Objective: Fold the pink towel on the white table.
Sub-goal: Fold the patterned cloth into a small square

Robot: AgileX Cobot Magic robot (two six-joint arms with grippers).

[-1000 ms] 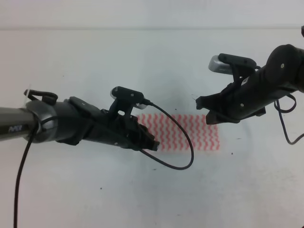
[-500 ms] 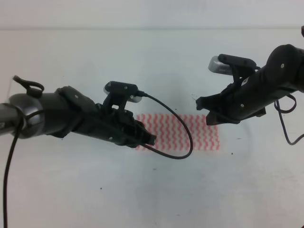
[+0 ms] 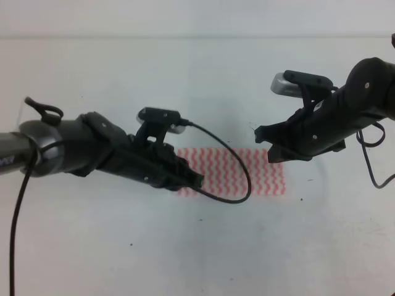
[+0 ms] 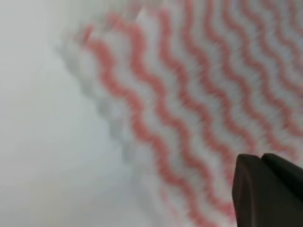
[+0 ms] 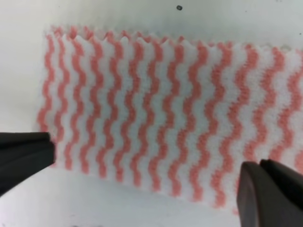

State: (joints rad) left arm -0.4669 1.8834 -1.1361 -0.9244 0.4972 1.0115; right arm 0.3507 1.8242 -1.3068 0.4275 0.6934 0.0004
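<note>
On the left of the high view, the left gripper (image 3: pixel 196 182) sat low over the near left corner of the pink towel (image 3: pixel 247 172), its black tip covering that end of the cloth. Its wrist camera showed only one dark finger (image 4: pixel 267 191) at the lower right over blurred stripes, so whether its jaws were open or closed could not be told. The towel lay flat as a narrow strip a little right of centre on the white table (image 3: pixel 185 80), long side running left to right, with zigzag-cut edges. It looked thin, soft and light, likely to drape and slide rather than hold any shape, so a pinch right at a corner or end edge seemed the sensible hold, pressing down to catch the layers before lifting. Further right, the right gripper (image 3: pixel 266 143) hovered above the far right part of the towel. Its own view showed two dark fingers, one (image 5: pixel 26 158) at the left and one at the right, spread wide apart with nothing between them but the cloth (image 5: pixel 156 113) below.
</note>
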